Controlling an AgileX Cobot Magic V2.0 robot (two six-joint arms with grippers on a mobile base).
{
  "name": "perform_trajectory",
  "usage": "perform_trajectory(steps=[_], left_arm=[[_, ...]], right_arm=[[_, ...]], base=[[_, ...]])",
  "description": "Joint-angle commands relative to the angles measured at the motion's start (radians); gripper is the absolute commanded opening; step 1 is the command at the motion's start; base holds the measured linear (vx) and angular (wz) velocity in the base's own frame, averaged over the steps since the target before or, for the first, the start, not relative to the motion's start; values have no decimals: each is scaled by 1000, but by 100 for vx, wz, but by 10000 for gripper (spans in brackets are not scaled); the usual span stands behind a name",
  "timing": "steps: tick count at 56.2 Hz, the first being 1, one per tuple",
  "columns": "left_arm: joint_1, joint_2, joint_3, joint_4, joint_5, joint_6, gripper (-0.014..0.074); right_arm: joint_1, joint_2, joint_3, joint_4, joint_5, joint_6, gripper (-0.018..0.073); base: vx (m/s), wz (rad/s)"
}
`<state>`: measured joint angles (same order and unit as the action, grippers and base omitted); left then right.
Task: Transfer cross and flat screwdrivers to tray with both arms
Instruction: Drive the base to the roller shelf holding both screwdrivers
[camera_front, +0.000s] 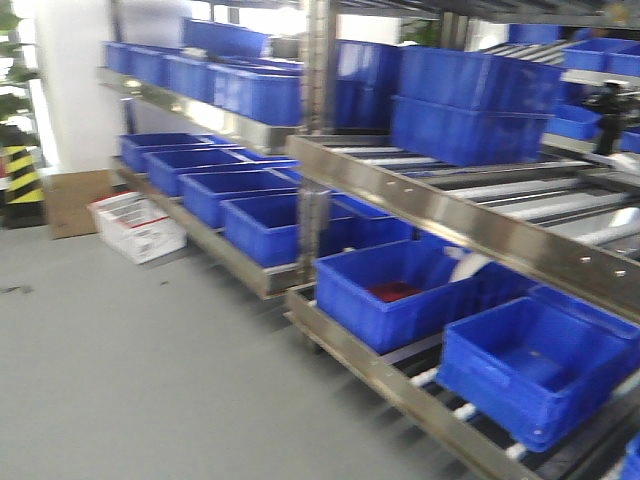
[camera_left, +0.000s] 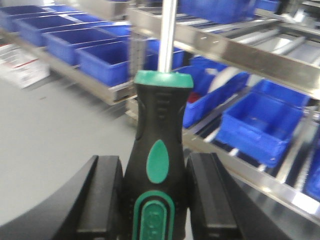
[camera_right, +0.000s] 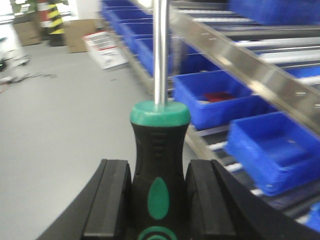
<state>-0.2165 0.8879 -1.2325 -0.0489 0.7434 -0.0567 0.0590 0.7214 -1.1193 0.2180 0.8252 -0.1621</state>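
Note:
My left gripper (camera_left: 155, 167) is shut on a screwdriver (camera_left: 159, 125) with a black and green handle. Its steel shaft points up and away from the wrist, and the tip runs out of the frame. My right gripper (camera_right: 159, 170) is shut on a second screwdriver (camera_right: 160, 137) of the same look, whose tip is also cut off at the top. I cannot tell which one is cross and which is flat. The tray is out of view. Neither gripper shows in the front-facing view.
Steel roller racks (camera_front: 450, 205) hold rows of deep blue bins (camera_front: 535, 365), one with something red inside (camera_front: 395, 292). Grey floor (camera_front: 130, 370) lies to the left. A white box (camera_front: 138, 228), a cardboard box (camera_front: 75, 200) and a yellow-black striped post (camera_front: 22, 175) stand by the wall.

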Motion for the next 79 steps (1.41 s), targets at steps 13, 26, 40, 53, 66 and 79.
perform_trajectory(steps=[13,26,40,53,66,79], left_arm=[[-4,-7,-30,-8,-95,0,-3],[-4,-7,-30,-8,-95,0,-3],[-4,-7,-30,-8,-95,0,-3],[-4,-7,-30,-8,-95,0,-3],[-4,-7,-30,-8,-95,0,-3],[-4,-5,-30,-8,-95,0,-3]], right_arm=[[-2,-1,-29,7,-86,-6,-8],[-2,-1,-29,7,-86,-6,-8],[-2,-1,-29,7,-86,-6,-8],[-2,-1,-29,7,-86,-6,-8],[-2,-1,-29,7,-86,-6,-8],[-2,-1,-29,7,-79,-6,-8]], base=[[49,-71],[43,-67],[36,-60],[30,-59],[26,-56],[25,-31]])
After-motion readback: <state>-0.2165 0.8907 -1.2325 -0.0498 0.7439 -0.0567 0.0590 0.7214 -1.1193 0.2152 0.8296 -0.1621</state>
